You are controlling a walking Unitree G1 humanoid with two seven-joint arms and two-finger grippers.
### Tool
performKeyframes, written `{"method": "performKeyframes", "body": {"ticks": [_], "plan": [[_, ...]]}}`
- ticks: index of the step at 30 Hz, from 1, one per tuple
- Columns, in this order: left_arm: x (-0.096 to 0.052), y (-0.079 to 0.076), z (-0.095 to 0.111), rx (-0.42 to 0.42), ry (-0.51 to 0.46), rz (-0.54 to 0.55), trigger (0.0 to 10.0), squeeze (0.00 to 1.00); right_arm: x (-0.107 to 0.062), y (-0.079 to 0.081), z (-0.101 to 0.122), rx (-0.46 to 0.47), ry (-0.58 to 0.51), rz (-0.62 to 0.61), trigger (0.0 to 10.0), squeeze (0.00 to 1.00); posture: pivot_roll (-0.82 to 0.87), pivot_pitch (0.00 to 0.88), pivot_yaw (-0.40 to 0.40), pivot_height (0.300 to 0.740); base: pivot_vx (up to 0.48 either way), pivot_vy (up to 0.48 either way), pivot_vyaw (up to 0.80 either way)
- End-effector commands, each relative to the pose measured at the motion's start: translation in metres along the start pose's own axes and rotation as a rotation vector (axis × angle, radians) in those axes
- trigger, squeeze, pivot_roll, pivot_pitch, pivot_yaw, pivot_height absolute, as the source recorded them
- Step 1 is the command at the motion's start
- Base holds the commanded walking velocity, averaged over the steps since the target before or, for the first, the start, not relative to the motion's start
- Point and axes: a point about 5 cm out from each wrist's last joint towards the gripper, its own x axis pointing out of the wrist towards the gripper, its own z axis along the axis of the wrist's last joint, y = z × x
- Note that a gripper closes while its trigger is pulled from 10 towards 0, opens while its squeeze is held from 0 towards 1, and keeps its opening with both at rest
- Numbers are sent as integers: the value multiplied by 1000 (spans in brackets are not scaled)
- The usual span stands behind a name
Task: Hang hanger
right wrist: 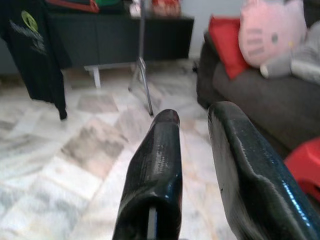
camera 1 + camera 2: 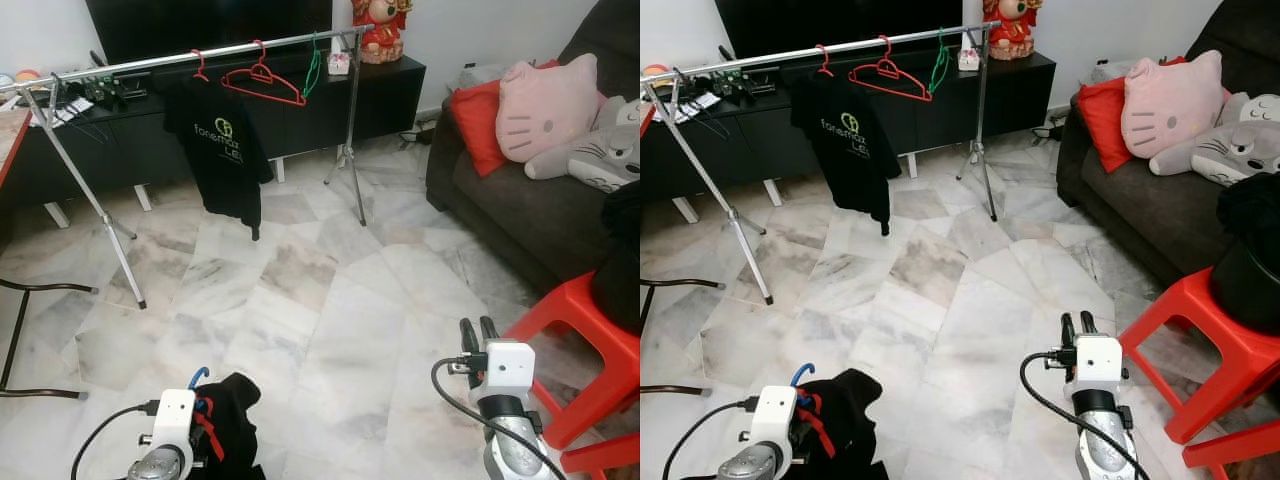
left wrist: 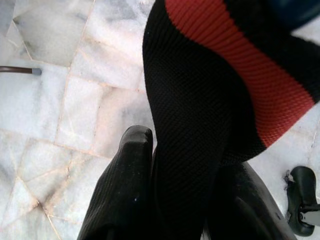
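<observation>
Low at the robot's left side, the left tool (image 2: 205, 405) has its fingers (image 3: 122, 190) closed on a black garment (image 2: 232, 420) with a red stripe; a blue hanger hook (image 2: 198, 377) pokes up just above the tool, so the hanger sits inside the cloth, held near the marble floor (image 2: 330, 300). On the other side, the right tool (image 2: 477, 331) hangs over the floor with its two fingers (image 1: 155, 170) a narrow gap apart, gripping nothing. Across the room stands a metal clothes rail (image 2: 150, 62) on splayed legs, in front of a long black cabinet (image 2: 380, 85). On the rail hang a black T-shirt (image 2: 218, 150) with a green logo, a bare red hanger (image 2: 262, 82) and a green hanger (image 2: 313, 70). To the right, a dark sofa (image 2: 520, 215) carries a red cushion (image 2: 478, 125), a pink cat pillow (image 2: 545, 105) and a grey plush toy (image 2: 600, 155). A red plastic stool (image 2: 585, 350) stands just beside the right arm.
</observation>
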Motion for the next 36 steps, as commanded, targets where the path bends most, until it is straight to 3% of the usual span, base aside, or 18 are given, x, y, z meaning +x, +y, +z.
{"method": "performKeyframes", "body": {"ticks": [1,3,4,17,28,29,30,31,32,36], "plan": [[-1,2,-4,2,14,0,10000,0,0,0,-3,2,32,2,10000,0,-130,0,7,740,0,0,0],[-1,1,-5,2,16,-1,10000,0,0,1,-3,15,33,8,10000,0,-130,0,7,740,0,0,0],[-1,1,-5,4,14,-5,10000,0,0,4,0,48,22,23,10000,1000,-129,0,6,740,0,0,0],[-1,0,-4,5,11,-14,10000,0,-1,6,2,105,18,42,10000,1000,-131,0,5,740,0,0,0],[-1,0,-3,6,10,-19,10000,0,-1,3,0,100,36,30,10000,1000,-132,0,6,740,0,0,0],[-1,0,-3,6,10,-20,10000,0,-1,3,-1,106,41,31,9647,259,-132,0,6,740,0,0,0],[-1,0,-3,6,10,-20,10000,0,-1,3,-1,106,41,31,9647,259,-132,0,6,740,0,0,0],[-1,-1,-3,5,10,-21,10000,0,-1,2,-1,115,43,33,2902,0,-133,0,5,740,0,0,0],[-1,-1,-3,6,10,-22,10000,0,-1,2,-1,115,42,31,0,0,-133,0,5,740,0,0,0],[-1,-1,-3,7,11,-23,10000,0,-2,1,0,112,41,27,0,0,-134,0,5,740,0,0,0]]}}
